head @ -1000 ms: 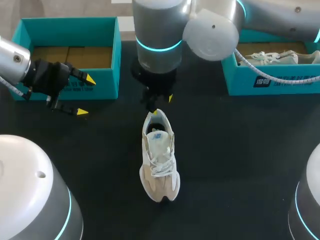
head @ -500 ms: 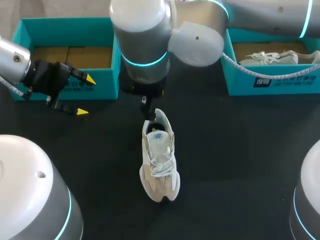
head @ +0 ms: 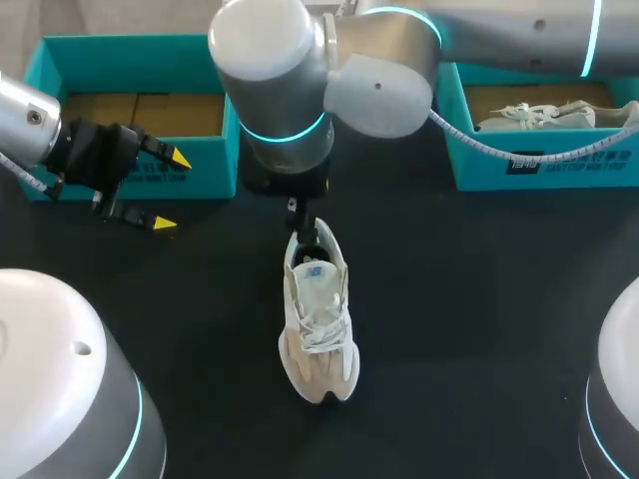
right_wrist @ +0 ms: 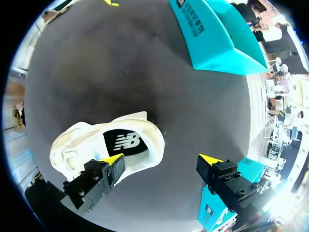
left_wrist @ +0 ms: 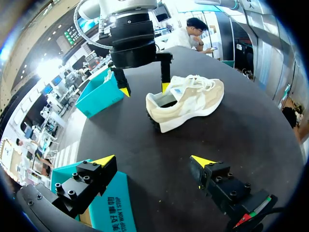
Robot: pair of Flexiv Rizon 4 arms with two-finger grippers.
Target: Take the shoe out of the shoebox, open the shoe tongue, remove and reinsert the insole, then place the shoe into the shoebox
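A cream sneaker [head: 318, 314] lies on the black table, toe toward the front edge, its black insole [right_wrist: 123, 141] showing in the opening. My right gripper [head: 300, 212] hangs open over the heel. One finger [right_wrist: 99, 176] is above the shoe's opening and the other [right_wrist: 227, 179] is over bare table beside the heel; it holds nothing. From the left wrist, the sneaker [left_wrist: 188, 101] shows with the right gripper [left_wrist: 145, 89] at its heel. My left gripper [head: 172, 191] stands open and empty in front of the left teal shoebox [head: 140, 110].
A second teal shoebox [head: 539, 150] at the back right holds another pale shoe [head: 544, 115]. The left box shows only its brown cardboard bottom. Black tabletop [head: 469, 299] lies on both sides of the sneaker.
My right gripper's fingers have spread wider over the heel, and the right arm's wrist has shifted left. The sneaker and the left arm have not moved.
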